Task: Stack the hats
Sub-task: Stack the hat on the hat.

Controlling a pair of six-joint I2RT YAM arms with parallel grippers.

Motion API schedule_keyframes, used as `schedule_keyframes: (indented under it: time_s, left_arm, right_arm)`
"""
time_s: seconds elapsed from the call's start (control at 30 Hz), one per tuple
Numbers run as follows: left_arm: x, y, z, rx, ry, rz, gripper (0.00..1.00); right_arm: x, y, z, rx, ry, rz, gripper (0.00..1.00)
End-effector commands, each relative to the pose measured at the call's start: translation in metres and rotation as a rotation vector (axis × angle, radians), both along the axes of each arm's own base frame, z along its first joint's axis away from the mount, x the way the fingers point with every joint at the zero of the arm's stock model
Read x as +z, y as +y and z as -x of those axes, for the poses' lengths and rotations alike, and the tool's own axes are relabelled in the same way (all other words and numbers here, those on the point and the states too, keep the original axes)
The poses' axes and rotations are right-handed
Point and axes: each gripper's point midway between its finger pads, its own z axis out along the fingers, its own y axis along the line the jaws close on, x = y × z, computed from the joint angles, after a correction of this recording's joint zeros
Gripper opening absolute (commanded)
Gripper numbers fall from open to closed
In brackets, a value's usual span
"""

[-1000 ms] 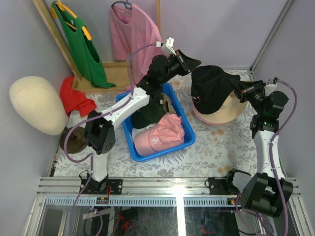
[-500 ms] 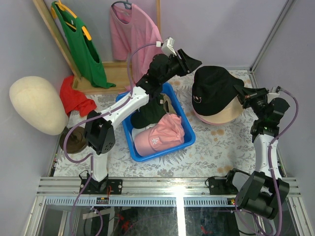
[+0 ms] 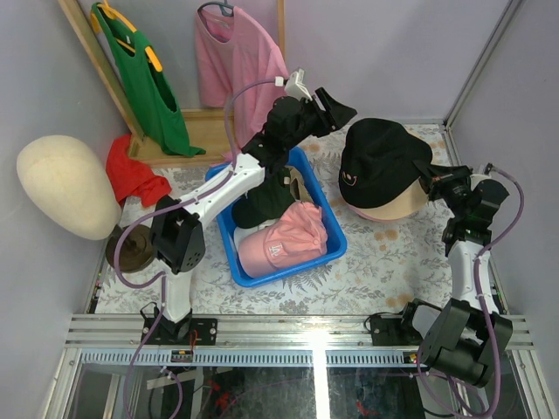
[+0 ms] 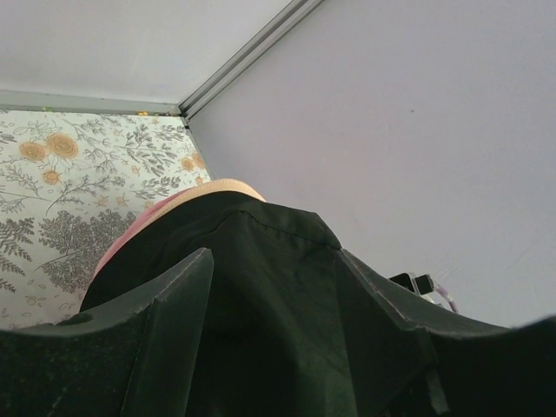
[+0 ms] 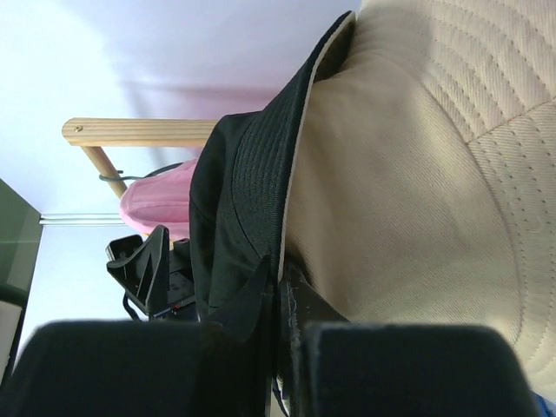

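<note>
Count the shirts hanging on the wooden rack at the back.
2: a green shirt on the left and a pink shirt on the right. A red cloth lies below them, not hanging. None seems hidden.

The overhead camera gives me a bright, even picture. The light is diffuse and comes from above, so shadows on the table [image 3: 376, 262] are faint and soft-edged, deepest at its left edge under the mannequin head [image 3: 65, 188]. A hot white glare sits on the aluminium rail [image 3: 319, 336] along the near edge, and the glass below it carries a pale streak. The black hat [image 3: 380, 157] reads as a near-featureless dark mass.

In the left wrist view the left gripper [image 4: 274, 256] is dark and slightly soft against a washed-out wall. In the right wrist view the tan cap [image 5: 417, 174] is crisp down to its stitching, the right gripper [image 5: 276, 282] is blurred, and the upper left is blown white.
</note>
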Motion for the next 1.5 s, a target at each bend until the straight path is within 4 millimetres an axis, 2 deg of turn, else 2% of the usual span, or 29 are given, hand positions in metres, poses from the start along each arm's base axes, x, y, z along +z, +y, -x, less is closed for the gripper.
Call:
schedule_keyframes:
  time_s: [0.0,0.4,0.53,0.73,0.9,1.23,1.47]
  left_arm:
    - [-0.004,-0.001,-0.01,0.031,0.006,0.001,0.58]
    - [-0.021,-0.006,-0.021,0.048,0.042,-0.011,0.61]
    - [-0.024,-0.009,-0.024,0.045,0.047,-0.013,0.61]
    - [-0.028,-0.014,-0.029,0.045,0.061,-0.008,0.62]
    - [-0.031,-0.012,-0.03,0.05,0.062,-0.013,0.62]
    - [-0.035,-0.021,-0.03,0.008,0.063,0.009,0.61]
    - [-0.028,-0.031,-0.027,-0.046,0.041,0.038,0.57]
  right_arm:
    - [-0.01,-0.007,-0.003,-0.031,0.013,0.03,0.03]
    - [-0.035,-0.008,-0.003,-0.032,0.065,0.032,0.11]
    - [-0.037,-0.008,-0.004,-0.029,0.075,0.042,0.17]
    - [-0.034,-0.009,-0.006,-0.021,0.08,0.063,0.21]
    - [-0.039,-0.011,-0.008,-0.029,0.085,0.056,0.22]
    - [-0.025,-0.011,-0.009,-0.032,0.055,0.062,0.24]
    - [-0.013,-0.01,-0.007,-0.036,0.031,0.065,0.25]
